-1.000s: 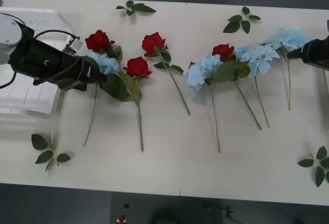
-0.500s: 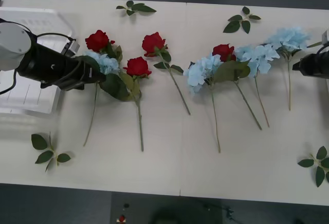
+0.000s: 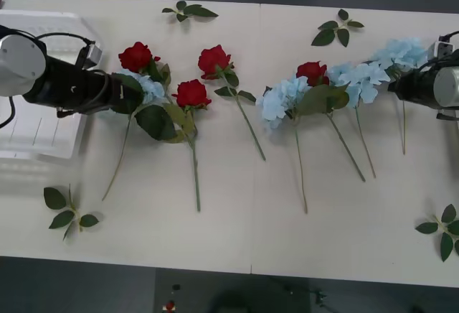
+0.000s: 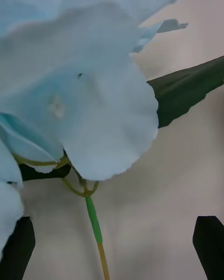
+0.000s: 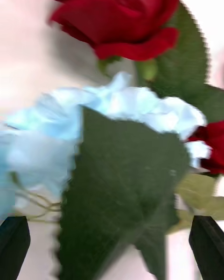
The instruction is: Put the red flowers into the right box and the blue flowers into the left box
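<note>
1. Since a second ago our right gripper (image 3: 393, 83) has slid left to the rightmost blue flowers (image 3: 401, 53), fingers spread wide around the stem (image 4: 93, 219)
2. Our left gripper (image 3: 133, 96), at mid-left, stands wide open at the leftmost blue flowers (image 3: 148, 87), below a red rose (image 3: 135, 57)
3. We see the left box (image 3: 43, 141) at the left edge

The roses (image 3: 135, 56) were deep red on green stems, the hydrangeas (image 3: 360, 80) pale sky-blue with dark green leaves, the left box (image 3: 39, 137) translucent white with a ribbed bottom, the counter (image 3: 237, 212) off-white, the loose sprigs (image 3: 68, 211) dark green, and both tools' fingers (image 4: 209, 240) black.
</note>
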`<state>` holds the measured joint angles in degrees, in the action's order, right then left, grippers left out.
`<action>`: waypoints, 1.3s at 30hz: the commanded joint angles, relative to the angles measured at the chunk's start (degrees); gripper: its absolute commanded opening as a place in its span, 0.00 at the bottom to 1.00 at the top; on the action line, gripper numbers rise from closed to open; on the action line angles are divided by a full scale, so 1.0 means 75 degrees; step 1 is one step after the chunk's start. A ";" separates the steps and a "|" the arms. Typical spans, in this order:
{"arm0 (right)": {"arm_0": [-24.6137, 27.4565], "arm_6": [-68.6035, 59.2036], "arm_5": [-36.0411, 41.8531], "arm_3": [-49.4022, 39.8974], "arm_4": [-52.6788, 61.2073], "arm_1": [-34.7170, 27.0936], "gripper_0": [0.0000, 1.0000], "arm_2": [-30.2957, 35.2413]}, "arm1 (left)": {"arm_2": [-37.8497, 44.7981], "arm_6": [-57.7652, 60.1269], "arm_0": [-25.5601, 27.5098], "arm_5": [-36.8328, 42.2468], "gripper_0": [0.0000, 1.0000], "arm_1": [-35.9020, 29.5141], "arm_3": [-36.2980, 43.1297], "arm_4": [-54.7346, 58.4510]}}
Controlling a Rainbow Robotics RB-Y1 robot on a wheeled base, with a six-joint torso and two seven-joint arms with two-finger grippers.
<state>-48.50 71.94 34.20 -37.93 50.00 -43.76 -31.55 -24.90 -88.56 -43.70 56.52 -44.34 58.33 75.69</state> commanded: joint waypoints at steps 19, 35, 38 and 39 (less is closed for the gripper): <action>-0.0588 -0.0545 -0.1161 0.1459 -0.0877 0.1019 0.25 0.0117 | -0.0372 -0.0345 0.0002 -0.0036 1.00 0.0276 0.0672 -0.2042; -0.0646 -0.0697 -0.1161 0.1459 -0.0818 0.1019 0.00 0.0117 | -0.0665 -0.0755 0.0037 0.0128 0.84 0.0756 0.0672 -0.2862; -0.0658 -0.0720 -0.1161 0.1459 -0.0783 0.1019 0.00 0.0105 | -0.0665 -0.0743 0.0154 0.0011 0.45 0.0909 0.0672 -0.3366; -0.0658 -0.0720 -0.1149 0.1459 -0.0772 0.1019 0.00 0.0105 | -0.0665 -0.0743 0.0178 -0.0036 0.39 0.0920 0.0672 -0.3448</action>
<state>-51.31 68.13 25.29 -27.10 44.04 -36.35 -31.41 -30.48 -93.33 -43.59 57.31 -38.31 62.39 51.21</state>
